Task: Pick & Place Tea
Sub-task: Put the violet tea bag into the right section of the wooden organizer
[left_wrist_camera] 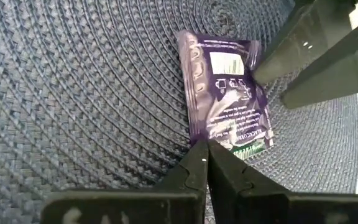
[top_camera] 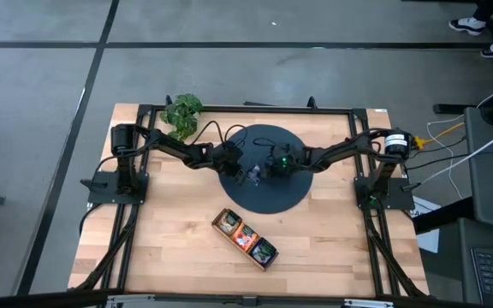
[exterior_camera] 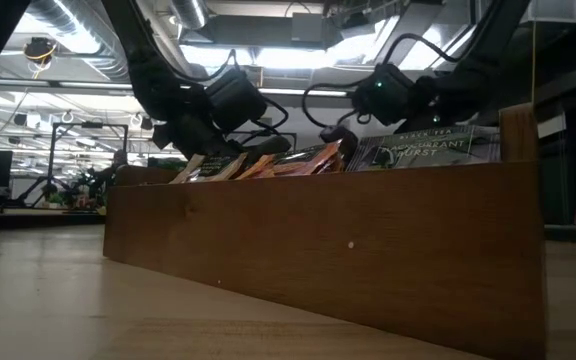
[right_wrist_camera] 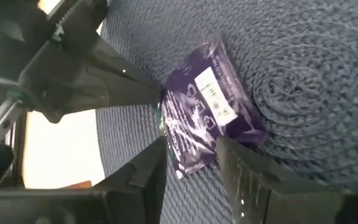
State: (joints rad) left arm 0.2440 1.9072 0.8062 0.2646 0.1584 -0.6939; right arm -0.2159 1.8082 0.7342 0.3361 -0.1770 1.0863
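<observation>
Purple sachet at frame centre: light, thin, slippery foil. Left gripper clenched on its edge; right gripper released, astride. You pinch edge.

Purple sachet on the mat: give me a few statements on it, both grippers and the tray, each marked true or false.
1. The purple sachet is held at one edge by the shut left gripper, above the dark woven mat. True.
2. The right gripper is clamped shut and nowhere near the sachet. False: its fingers are spread either side of the sachet's end.
3. The wooden tray sits on the mat. False: it lies on the bare table, off the mat.
4. The tray already holds sachets. True.
5. Both arms meet over the mat. True.
</observation>
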